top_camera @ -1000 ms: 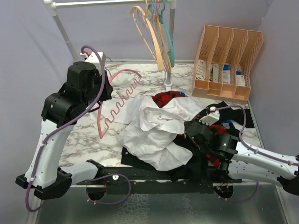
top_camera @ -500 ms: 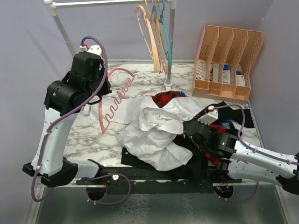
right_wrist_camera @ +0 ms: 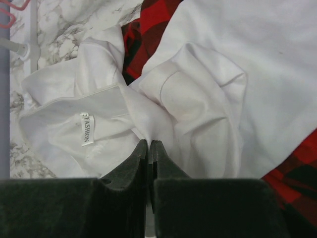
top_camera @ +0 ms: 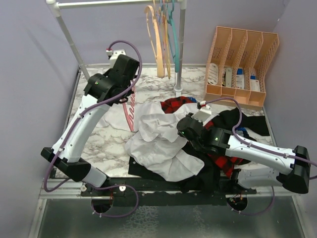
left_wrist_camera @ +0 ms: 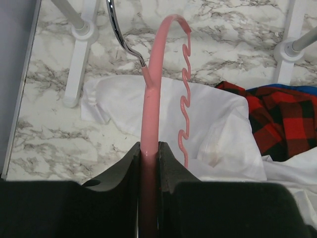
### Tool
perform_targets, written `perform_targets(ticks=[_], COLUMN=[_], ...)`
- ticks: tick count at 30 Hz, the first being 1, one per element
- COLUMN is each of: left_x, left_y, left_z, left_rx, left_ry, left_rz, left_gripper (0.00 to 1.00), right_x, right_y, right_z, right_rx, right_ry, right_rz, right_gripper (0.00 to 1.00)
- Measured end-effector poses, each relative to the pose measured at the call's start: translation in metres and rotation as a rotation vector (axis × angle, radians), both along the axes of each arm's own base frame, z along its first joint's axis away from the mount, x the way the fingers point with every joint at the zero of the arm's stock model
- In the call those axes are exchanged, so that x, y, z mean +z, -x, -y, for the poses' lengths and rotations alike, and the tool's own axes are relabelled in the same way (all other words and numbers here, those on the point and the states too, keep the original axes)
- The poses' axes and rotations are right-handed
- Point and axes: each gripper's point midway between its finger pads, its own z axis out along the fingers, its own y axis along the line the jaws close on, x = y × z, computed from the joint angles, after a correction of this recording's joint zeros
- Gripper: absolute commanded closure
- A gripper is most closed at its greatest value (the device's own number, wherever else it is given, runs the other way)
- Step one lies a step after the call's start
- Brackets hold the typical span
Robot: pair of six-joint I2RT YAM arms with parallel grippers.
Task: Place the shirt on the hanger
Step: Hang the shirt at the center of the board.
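- Since the earlier frames the left arm has swung in from the table's left side and carried the thin pink plastic hanger with wavy notched arms to the left edge of the clothes pile. The right arm has reached further across the pile toward the left.
- The left gripper has its fingers pressed against both sides of the hanger's smooth bar. The small metal hook curves away from the fingertips.
- The wavy arm lies over a flat part of the large, thin white shirt; I cannot tell whether it touches the cloth.
- The right gripper has its fingers almost together, pinching a raised fold of the white shirt just beside the collar.
- The white shirt is crumpled mid-table on top of a red-and-black plaid shirt and a black garment.
- All of it rests on a white marble-patterned table enclosed by lavender walls.
- At the far edge stands a white tubular clothes rack carrying thick peach-orange hangers and a teal hanger.
- A peach slotted desk organiser stands at the far right.
- A small white neck label inside the collar reads "FASHION".
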Motion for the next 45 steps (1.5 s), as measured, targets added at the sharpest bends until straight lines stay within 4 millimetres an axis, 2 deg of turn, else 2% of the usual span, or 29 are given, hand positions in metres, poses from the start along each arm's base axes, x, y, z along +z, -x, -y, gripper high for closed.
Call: perform_targets(ticks=[4, 8, 14, 17, 25, 30, 35, 42, 45], left_x=[-0.024, -0.049, -0.067, -0.074, -0.093, -0.114, -0.128, -0.146, -0.151], left_y=[-0.003, -0.006, -0.030, -0.043, -0.061, -0.055, -0.052, -0.055, -0.055], left_z=[0.026, 0.044, 0.049, 0.050, 0.066, 0.074, 0.078, 0.085, 0.086], left_rx=[-0.037, -0.050, 0.056, 0.123, 0.218, 0.221, 0.220, 0.217, 0.215], left_ry=[-0.083, -0.163, -0.225, -0.241, -0.207, -0.206, -0.204, -0.228, -0.239], left_rz=[0.027, 0.045, 0.103, 0.133, 0.156, 0.127, 0.097, 0.068, 0.060], left_gripper=[1.00, 1.00, 1.00, 1.00, 1.00, 1.00, 1.00, 1.00, 1.00], right_x=[0.004, 0.016, 0.040, 0.045, 0.035, 0.021, 0.011, 0.021, 0.031], right_y=[-0.005, -0.010, -0.011, -0.009, -0.003, 0.003, 0.007, 0.006, 0.003], right_z=[-0.018, -0.032, -0.049, -0.054, -0.053, -0.048, -0.054, -0.075, -0.082], right_rx=[0.024, 0.048, 0.099, 0.123, 0.134, 0.118, 0.123, 0.162, 0.181], right_ry=[-0.007, -0.025, -0.086, -0.102, -0.115, -0.153, -0.220, -0.288, -0.296], right_rz=[-0.008, 0.006, 0.030, 0.030, 0.006, -0.029, -0.056, -0.050, -0.037], right_gripper=[0.99, 0.99, 0.99, 0.99, 0.99, 0.99, 0.99, 0.99, 0.99])
